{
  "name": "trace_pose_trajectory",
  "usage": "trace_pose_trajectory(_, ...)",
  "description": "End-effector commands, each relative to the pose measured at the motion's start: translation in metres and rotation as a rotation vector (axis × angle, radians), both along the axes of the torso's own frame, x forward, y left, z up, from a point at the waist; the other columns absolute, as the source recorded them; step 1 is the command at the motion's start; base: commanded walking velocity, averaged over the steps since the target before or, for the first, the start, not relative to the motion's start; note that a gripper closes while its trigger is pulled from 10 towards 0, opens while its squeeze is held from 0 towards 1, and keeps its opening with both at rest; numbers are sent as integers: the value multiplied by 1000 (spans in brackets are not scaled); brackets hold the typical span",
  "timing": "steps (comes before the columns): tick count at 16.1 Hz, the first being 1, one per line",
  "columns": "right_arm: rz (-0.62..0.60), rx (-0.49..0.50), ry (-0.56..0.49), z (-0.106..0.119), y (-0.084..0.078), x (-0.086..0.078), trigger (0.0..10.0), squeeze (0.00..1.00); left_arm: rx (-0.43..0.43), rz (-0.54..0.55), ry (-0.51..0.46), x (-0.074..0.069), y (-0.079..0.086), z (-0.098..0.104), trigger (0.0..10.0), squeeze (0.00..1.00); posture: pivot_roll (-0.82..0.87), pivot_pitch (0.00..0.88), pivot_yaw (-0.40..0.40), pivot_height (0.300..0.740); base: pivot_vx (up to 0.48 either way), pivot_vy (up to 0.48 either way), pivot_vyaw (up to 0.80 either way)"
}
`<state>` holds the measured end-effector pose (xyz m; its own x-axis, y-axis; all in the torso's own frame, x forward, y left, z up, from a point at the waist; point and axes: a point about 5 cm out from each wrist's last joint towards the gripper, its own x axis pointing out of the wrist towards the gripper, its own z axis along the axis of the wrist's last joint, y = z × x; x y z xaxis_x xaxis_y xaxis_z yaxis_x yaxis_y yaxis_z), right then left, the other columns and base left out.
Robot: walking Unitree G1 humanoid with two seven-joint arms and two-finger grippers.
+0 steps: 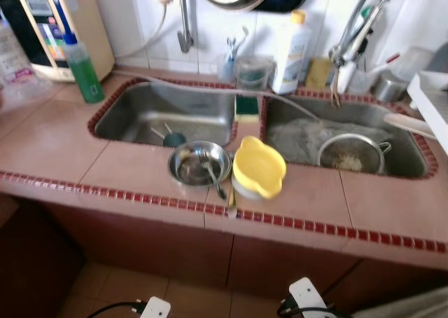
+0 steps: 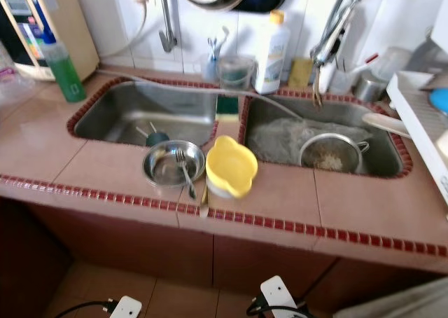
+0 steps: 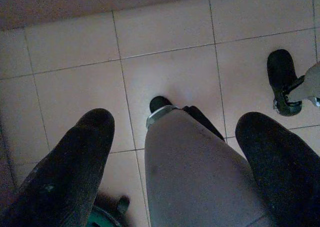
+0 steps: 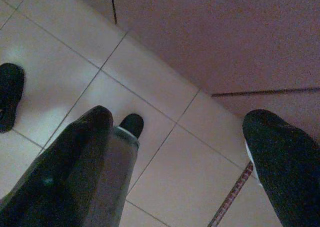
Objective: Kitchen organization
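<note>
Bowl (image 1: 199, 164) beside yellow pitcher (image 1: 258, 167)

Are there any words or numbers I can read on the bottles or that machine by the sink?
No text here can be read.
White bottle behind the sinks: its label is too blurred to read.
Green bottle on the left: no label readable.
Beige machine in the left corner: its panel shows coloured marks and a small screen, too small and blurred to read.
Yellow jug and steel bowl on the counter: no writing visible.

Bowl (image 1: 199, 164) left of pitcher (image 1: 257, 168), touching.
</note>
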<state>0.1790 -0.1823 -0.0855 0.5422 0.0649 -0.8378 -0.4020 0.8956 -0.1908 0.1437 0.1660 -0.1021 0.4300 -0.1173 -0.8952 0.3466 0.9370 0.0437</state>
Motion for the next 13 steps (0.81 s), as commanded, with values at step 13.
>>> trace_pose_trajectory(13,12,-5,16,-1,-3,-2,10000,0,-19,1,19,-4,0,-1,10000,0,-113,0,11,740,-121,0,0)
